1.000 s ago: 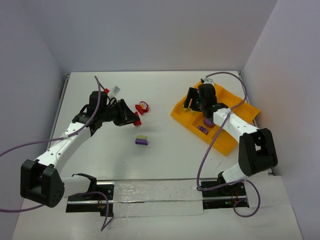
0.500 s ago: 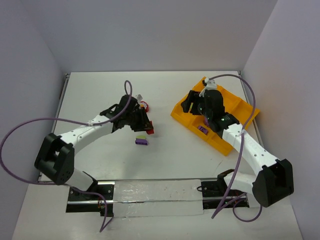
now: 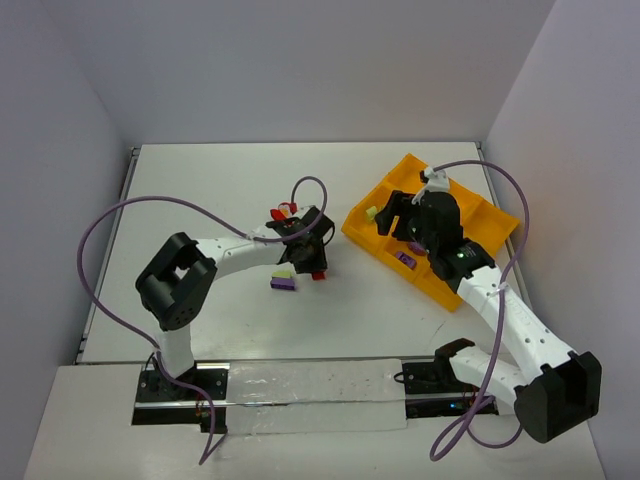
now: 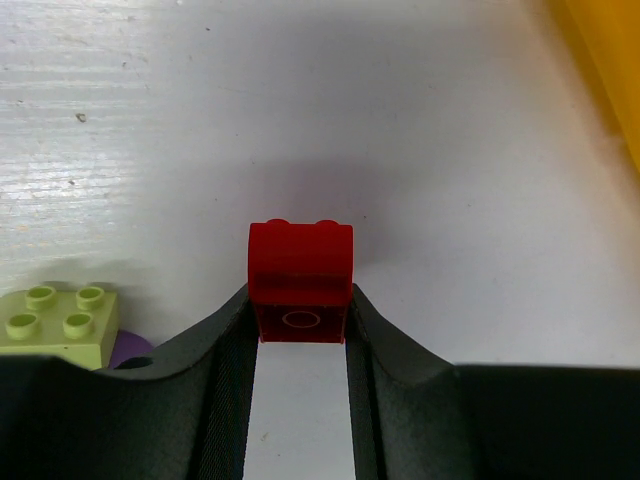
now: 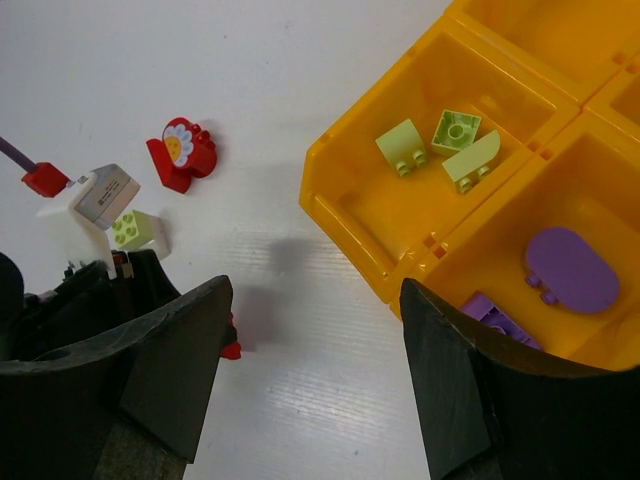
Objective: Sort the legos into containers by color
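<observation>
Legos lie on both sides of the left tool (image 4: 300, 312), which is clenched on a red brick (image 4: 300, 275), one finger against each flank. Whether that brick rests on the white desk (image 4: 420, 120) or hangs just over it, the wrist view does not settle. Just beside one finger sits a yellow-green brick (image 4: 60, 318) stacked on a purple brick (image 4: 126, 350). Ahead of the tool the desk is bare as far as the orange tray (image 4: 608, 80), whose wall cuts across the far corner of that view. Behind the tool, in the top view, a red flower brick (image 5: 180, 152) and a small red piece (image 5: 45, 178) lie near a white tag (image 5: 103, 195) on the left arm.

The right tool (image 5: 310, 345) is released, its jaws wide with nothing between them, and it hangs over the tray's outer corner. Ahead of it, one compartment holds three yellow-green bricks (image 5: 450, 145). The next compartment, nearer the tool, holds purple pieces (image 5: 570, 270). Raised divider walls stand between the compartments. The left arm's wrist crowds the desk beside one finger of the right tool. A purple cable (image 3: 130, 215) loops high over the left arm. Grey walls (image 3: 300, 70) close the desk on three sides.
</observation>
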Controlling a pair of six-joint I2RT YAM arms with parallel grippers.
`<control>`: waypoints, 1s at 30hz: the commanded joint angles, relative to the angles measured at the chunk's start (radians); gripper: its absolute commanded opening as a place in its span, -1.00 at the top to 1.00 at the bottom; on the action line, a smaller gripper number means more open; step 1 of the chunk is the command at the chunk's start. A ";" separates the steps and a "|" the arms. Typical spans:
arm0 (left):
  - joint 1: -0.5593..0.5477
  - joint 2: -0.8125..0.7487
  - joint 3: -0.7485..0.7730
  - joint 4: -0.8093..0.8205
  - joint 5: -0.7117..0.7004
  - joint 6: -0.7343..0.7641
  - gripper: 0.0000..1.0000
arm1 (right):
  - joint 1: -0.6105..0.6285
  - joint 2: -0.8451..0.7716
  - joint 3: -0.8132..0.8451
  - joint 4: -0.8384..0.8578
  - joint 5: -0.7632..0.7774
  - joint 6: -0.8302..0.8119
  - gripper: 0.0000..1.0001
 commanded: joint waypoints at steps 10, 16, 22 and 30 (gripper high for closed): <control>-0.036 0.037 0.095 -0.039 -0.061 0.001 -0.10 | -0.007 -0.064 -0.003 -0.058 0.045 -0.010 -0.58; -0.036 0.002 0.112 -0.054 -0.069 0.016 -0.67 | -0.008 -0.073 0.001 -0.076 0.045 -0.009 -0.60; -0.038 -0.085 0.129 -0.102 -0.092 0.023 -0.68 | -0.008 -0.087 -0.021 -0.073 0.018 0.012 -0.60; 0.024 -0.281 0.124 -0.195 -0.153 0.056 -0.67 | 0.108 -0.056 -0.087 -0.036 0.016 0.059 -0.60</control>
